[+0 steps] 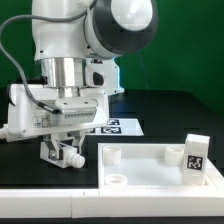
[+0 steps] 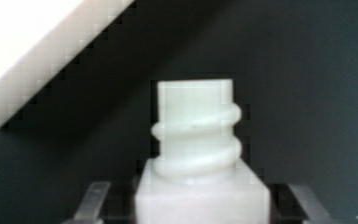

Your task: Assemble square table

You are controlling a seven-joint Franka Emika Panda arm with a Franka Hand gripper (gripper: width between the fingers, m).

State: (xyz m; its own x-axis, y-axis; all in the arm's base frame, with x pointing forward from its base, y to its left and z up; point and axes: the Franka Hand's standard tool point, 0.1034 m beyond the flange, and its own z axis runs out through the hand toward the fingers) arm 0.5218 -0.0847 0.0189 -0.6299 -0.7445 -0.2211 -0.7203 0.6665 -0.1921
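Note:
The white square table top point(image 1: 150, 168) lies at the front on the exterior view's right, rim up, with round sockets point(image 1: 113, 153) in its corners. One white leg point(image 1: 196, 155) with a black-and-white tag stands upright at its right end. My gripper point(image 1: 62, 155) hangs low over the black table to the left of the top. In the wrist view a second white leg point(image 2: 197, 130), its threaded end pointing away, lies between my fingers point(image 2: 98, 200). The gripper point(image 2: 197, 198) is closed on the leg, with a finger on each side of it. The top's edge point(image 2: 51, 40) shows as a white band beyond.
The marker board point(image 1: 120, 127) lies flat behind the table top. A white ledge point(image 1: 40, 205) runs along the front edge. The arm's bulky white body point(image 1: 75, 40) fills the upper left of the exterior view.

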